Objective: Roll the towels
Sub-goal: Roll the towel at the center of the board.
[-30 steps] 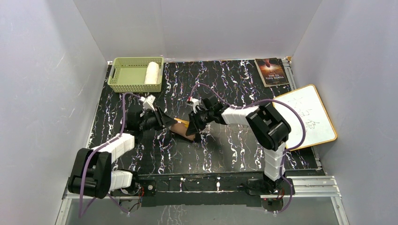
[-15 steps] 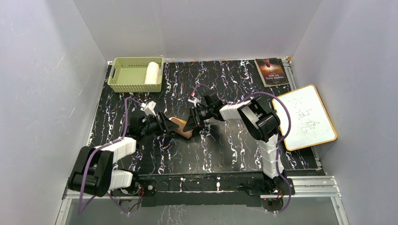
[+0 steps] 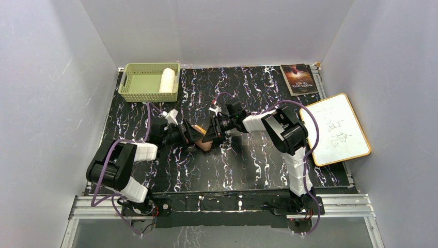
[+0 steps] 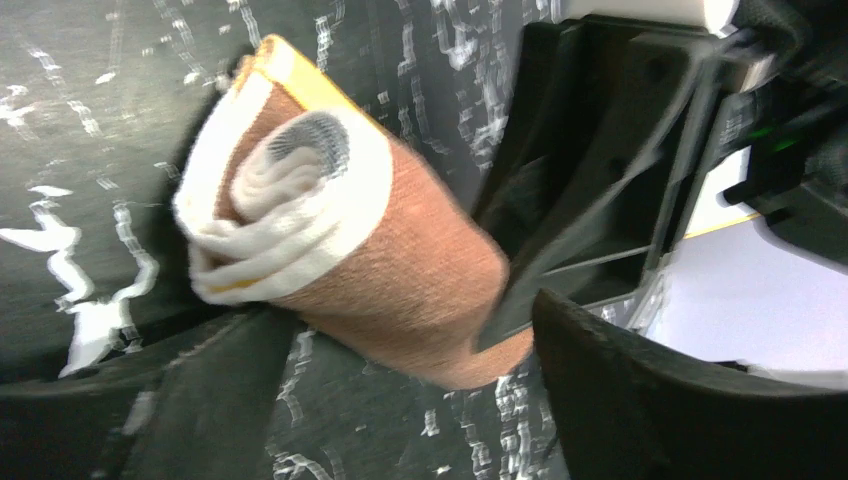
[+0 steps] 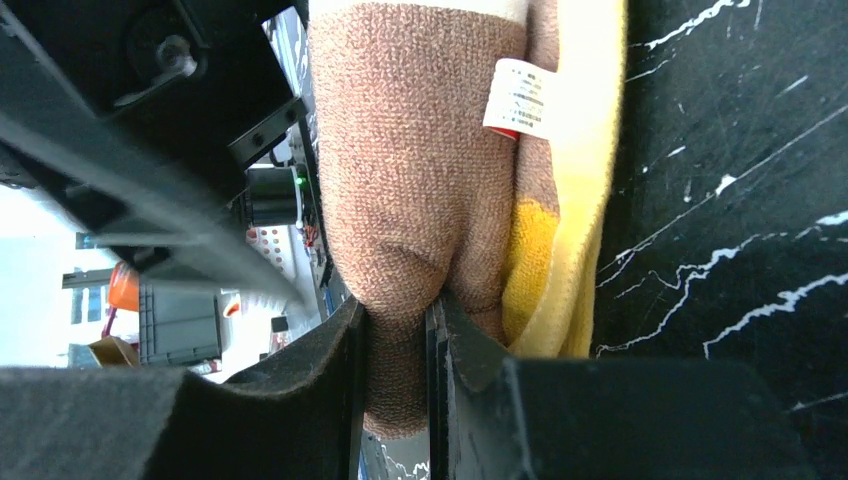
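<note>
Rolled orange-yellow and brown cloth towel (image 4: 400,250), centre of black marbled table (image 3: 258,165), print hidden inside, right gripper (image 5: 395,320) pinched on its brown fold, left gripper (image 4: 405,310) spread around it, cream-white ribbed towel roll (image 3: 167,80) in far-left pale green slotted basket (image 3: 147,65).

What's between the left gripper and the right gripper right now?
The rolled brown-and-yellow towel lies between the left gripper and right gripper, seen in the top view; the right wrist view shows it pinched.

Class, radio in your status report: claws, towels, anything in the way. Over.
Right claw shut on the rolled brown-yellow towel. Left claw open, straddling its other end. White towel rolled, in the green basket. Claws crowd each other.
</note>
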You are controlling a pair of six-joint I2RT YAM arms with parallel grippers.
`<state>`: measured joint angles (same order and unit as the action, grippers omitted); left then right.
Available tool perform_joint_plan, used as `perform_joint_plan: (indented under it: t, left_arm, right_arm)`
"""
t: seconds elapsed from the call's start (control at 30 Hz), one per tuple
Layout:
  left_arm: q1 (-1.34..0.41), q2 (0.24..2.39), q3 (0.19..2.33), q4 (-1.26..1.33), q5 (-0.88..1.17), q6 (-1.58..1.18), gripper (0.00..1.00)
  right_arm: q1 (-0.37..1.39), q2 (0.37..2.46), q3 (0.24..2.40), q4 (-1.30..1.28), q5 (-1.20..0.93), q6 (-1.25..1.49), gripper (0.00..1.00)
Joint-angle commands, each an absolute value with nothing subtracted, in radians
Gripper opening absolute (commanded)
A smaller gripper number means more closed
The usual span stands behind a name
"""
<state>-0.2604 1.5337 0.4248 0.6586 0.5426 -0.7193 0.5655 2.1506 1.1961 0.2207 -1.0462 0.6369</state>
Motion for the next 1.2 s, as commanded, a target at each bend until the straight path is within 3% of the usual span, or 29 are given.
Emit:
perform_joint_plan:
  t: [0.0,0.2,0.43,0.63,0.7,0.83,1.0,1.03,1.07,1.1,1.13,1.17]
  left_arm:
    - [-0.276,1.523,0.436,0.731,0.443,-0.725,0.98]
    - [-0.303,1.587,0.418,0.817,0.404,-0.745,0.98]
    - [-0.311,1.694,0.394,0.959,0.369,-0.791,0.98]
    - [-0.317,1.792,0.418,1.01,0.379,-0.777,0.72]
    - [-0.316,1.795,0.423,1.001,0.377,-0.764,0.65]
    - [-0.316,1.753,0.435,0.914,0.343,-0.708,0.63]
    - [-0.316,1.684,0.444,0.817,0.294,-0.632,0.59]
    - [-0.317,1.678,0.445,0.811,0.293,-0.623,0.57]
    - [-0.317,1.675,0.449,0.807,0.294,-0.618,0.55]
    - [-0.316,1.676,0.448,0.81,0.297,-0.615,0.54]
    - [-0.317,1.679,0.449,0.815,0.299,-0.614,0.52]
    - [-0.316,1.686,0.448,0.825,0.3,-0.615,0.51]
  right_arm:
    - [0.581,2.181,1.204,0.261,-1.057,0.637,0.0]
    - [0.58,2.187,1.196,0.338,-1.086,0.694,0.0]
    - [0.581,2.197,1.125,0.601,-1.121,0.881,0.0]
    - [0.581,2.175,1.117,0.589,-1.116,0.861,0.0]
    - [0.581,2.163,1.12,0.551,-1.11,0.828,0.0]
    - [0.581,2.119,1.157,0.332,-1.046,0.654,0.0]
    - [0.589,1.981,1.203,-0.013,-0.801,0.36,0.03]
    - [0.59,1.948,1.202,-0.033,-0.762,0.326,0.08]
    - [0.591,1.915,1.19,-0.041,-0.726,0.308,0.22]
    - [0.591,1.885,1.181,-0.044,-0.69,0.287,0.42]
    - [0.592,1.863,1.175,-0.047,-0.671,0.276,0.88]
    - [0.592,1.847,1.176,-0.056,-0.66,0.253,0.97]
